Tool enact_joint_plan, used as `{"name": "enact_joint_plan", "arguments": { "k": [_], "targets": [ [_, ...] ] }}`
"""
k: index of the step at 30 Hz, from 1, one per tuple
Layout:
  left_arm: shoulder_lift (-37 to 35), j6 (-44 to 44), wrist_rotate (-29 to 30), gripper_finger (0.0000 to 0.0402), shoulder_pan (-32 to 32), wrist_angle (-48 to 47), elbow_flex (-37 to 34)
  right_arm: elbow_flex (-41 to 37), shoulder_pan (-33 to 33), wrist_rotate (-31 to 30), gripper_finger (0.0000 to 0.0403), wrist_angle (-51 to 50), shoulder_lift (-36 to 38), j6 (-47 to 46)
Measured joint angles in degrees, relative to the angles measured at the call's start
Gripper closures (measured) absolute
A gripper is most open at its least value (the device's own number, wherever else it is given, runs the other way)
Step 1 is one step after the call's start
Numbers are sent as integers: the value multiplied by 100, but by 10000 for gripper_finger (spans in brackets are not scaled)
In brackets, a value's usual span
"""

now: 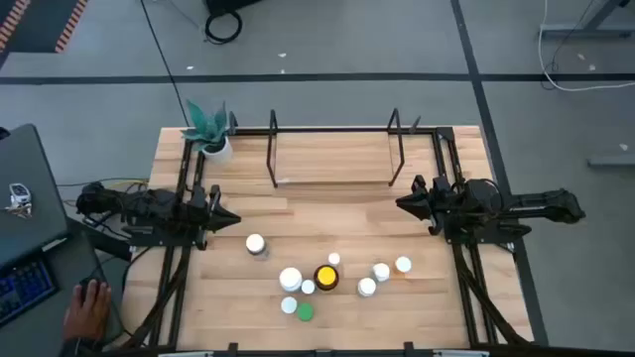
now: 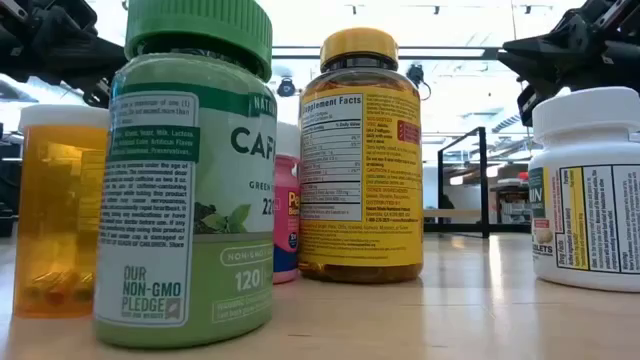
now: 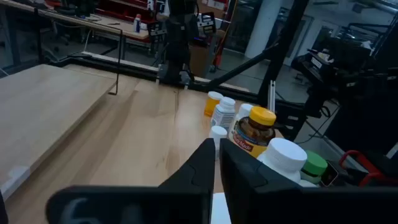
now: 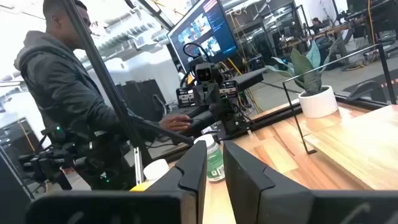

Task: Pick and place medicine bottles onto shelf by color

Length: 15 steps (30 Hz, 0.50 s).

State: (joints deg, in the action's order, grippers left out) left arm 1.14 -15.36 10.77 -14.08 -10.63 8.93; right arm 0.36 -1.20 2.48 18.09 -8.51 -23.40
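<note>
Several medicine bottles stand upright on their bases in a cluster near the table's front centre. Most are white-capped (image 1: 291, 279), one is green-capped (image 1: 305, 311), and a larger amber one has a yellow cap (image 1: 326, 277). One white-capped bottle (image 1: 256, 244) stands apart to the left. The shelf (image 1: 337, 171), black rods on a pale wooden base, stands at the back centre with nothing on it. My left gripper (image 1: 234, 218) hovers shut left of the cluster. My right gripper (image 1: 401, 204) hovers slightly open to its right, in front of the shelf's right end.
A potted plant (image 1: 210, 131) stands at the table's back left corner beside the shelf. A person's hand (image 1: 89, 300) rests by a laptop (image 1: 30, 218) off the table's left side. Bare wood lies between the shelf and the bottles.
</note>
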Motion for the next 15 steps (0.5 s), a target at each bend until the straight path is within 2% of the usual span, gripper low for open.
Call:
{"name": "enact_joint_plan", "arguments": {
  "k": [15],
  "targets": [
    [1,0,1,369,-1,0,0,0,1,0,342,2,0,0]
  ]
}}
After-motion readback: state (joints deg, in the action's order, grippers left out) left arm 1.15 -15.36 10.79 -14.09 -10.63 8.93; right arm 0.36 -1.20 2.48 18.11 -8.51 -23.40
